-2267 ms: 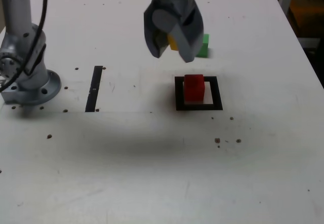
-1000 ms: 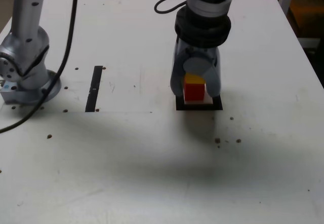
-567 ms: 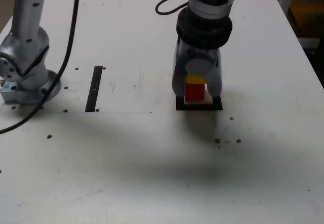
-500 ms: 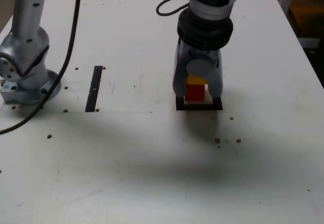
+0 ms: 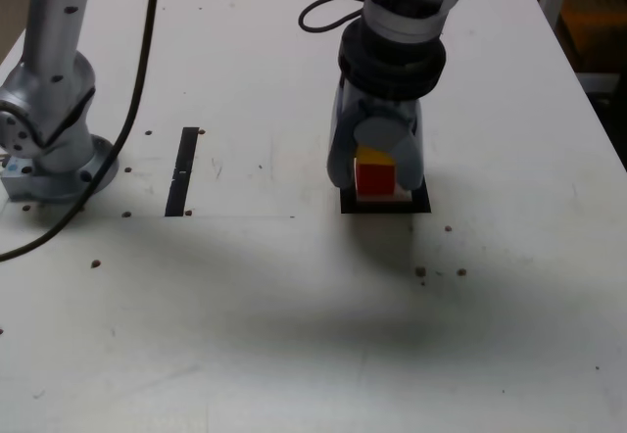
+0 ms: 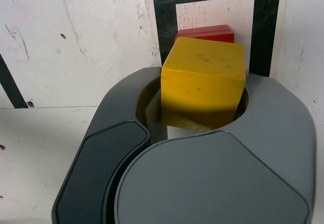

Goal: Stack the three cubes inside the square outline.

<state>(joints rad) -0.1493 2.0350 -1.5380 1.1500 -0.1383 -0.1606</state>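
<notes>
Claw [image 5: 376, 167] is loosening around a scuffed yellow cube [image 6: 203, 79] directly over the red cube [image 5: 375, 177] inside the black-bordered square outline [image 5: 422, 204].

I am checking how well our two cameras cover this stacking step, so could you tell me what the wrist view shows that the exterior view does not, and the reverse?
Only the wrist view shows the yellow cube close up, most of it clear between the jaws, and the outline's white centre behind it.

Only the exterior view shows the arm's base, its black cable and the whole table. No green cube appears in either view.

Both show the gripper around the yellow cube, the red cube directly beneath it, the square outline and the narrow black strip.
</notes>
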